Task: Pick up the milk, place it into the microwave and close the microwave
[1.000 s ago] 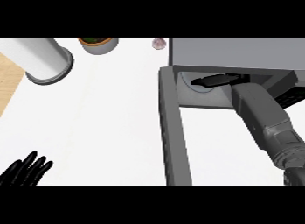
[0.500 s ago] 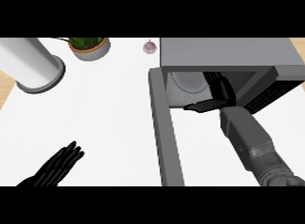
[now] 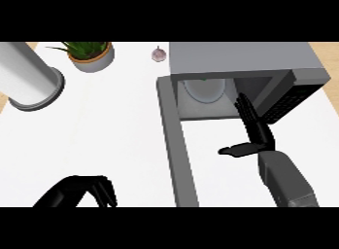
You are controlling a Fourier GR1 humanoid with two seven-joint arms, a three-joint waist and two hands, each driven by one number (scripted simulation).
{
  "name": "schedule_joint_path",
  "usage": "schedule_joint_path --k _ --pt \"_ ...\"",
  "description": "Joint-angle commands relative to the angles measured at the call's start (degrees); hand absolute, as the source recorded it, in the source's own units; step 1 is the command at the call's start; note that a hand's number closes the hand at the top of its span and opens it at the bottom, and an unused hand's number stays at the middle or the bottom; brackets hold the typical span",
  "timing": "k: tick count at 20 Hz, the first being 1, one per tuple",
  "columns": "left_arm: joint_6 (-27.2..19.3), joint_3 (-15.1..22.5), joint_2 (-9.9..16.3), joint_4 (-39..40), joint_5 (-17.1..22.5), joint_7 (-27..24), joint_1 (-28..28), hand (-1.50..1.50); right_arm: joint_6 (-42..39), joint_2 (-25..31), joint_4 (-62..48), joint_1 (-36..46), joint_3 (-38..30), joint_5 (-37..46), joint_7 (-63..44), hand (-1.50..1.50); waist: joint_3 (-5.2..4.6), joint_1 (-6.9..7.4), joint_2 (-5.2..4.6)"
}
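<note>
Fingers (image 3: 248, 114) of the right hand (image 3: 254, 138) are stretching straight, thumb out, before the open microwave (image 3: 244, 61) at two o'clock, the milk (image 3: 205, 90) inside, while the left hand (image 3: 86, 190) is curling empty at seven o'clock.

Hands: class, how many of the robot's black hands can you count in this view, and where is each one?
2. The left hand is at the lower left above the counter, fingers curled. The right hand is before the open microwave, fingers straight.
</note>
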State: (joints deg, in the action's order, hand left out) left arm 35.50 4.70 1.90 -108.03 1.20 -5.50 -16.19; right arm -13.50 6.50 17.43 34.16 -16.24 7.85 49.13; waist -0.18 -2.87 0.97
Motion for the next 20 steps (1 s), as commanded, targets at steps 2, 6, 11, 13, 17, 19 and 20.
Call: schedule_joint_path --k 2,6,11,13,17,19,20 --pt "-2.9 1.2 -1.6 4.5 -4.0 2.4 6.5 1.5 -2.6 2.0 6.4 -11.8 1.6 0.0 4.1 -1.5 -0.04 -1.51 0.08" --pt "-2.6 3.0 -0.6 9.0 -8.1 1.6 10.3 1.5 -5.5 4.9 14.3 -17.8 1.1 -2.4 2.8 -1.5 -0.13 -1.76 0.0" --pt "-7.9 10.4 -1.9 14.6 -15.3 -3.4 12.4 1.5 -9.9 7.7 26.4 -29.2 1.1 -6.1 1.9 -1.5 -0.12 -0.91 -0.22" --pt "-8.2 10.2 -1.9 19.0 -14.2 -5.9 14.4 1.5 -12.5 8.1 32.7 -34.0 1.4 -8.4 0.2 -1.5 -0.1 -0.32 -0.46" --pt "-18.3 17.4 -1.9 24.0 -16.3 -9.5 18.7 1.5 -18.1 10.5 41.3 -40.4 1.5 -13.0 -2.9 -1.5 -0.06 -0.22 -0.66" --pt "-16.8 18.6 -1.9 26.0 -14.7 -9.7 18.3 1.5 -18.6 10.7 49.3 -45.0 2.6 -14.3 -3.6 -1.5 -0.06 0.06 -0.64" --pt "-20.2 20.7 -1.9 29.1 -13.5 -8.6 21.2 1.5 -18.0 10.4 51.8 -43.8 1.1 -17.4 -6.6 -1.5 -0.08 -0.22 -0.76"
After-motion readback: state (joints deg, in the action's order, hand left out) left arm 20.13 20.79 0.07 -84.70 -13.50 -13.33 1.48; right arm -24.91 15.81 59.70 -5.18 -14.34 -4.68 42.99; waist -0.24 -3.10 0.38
